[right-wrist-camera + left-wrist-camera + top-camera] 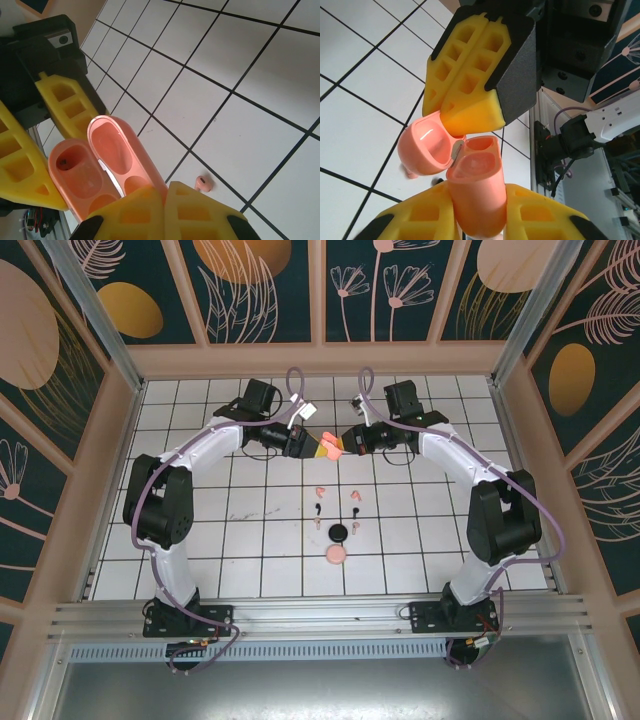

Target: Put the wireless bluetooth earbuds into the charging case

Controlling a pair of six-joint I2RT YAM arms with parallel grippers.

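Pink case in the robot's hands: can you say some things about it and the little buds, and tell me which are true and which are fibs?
1. The case is open. True.
2. Buds lie loose on the tiles. True.
3. The case lies on the tiles. False: the left hand and the right hand hold it up in the air between them.
4. A bud sits inside the case. False: both halves look empty.
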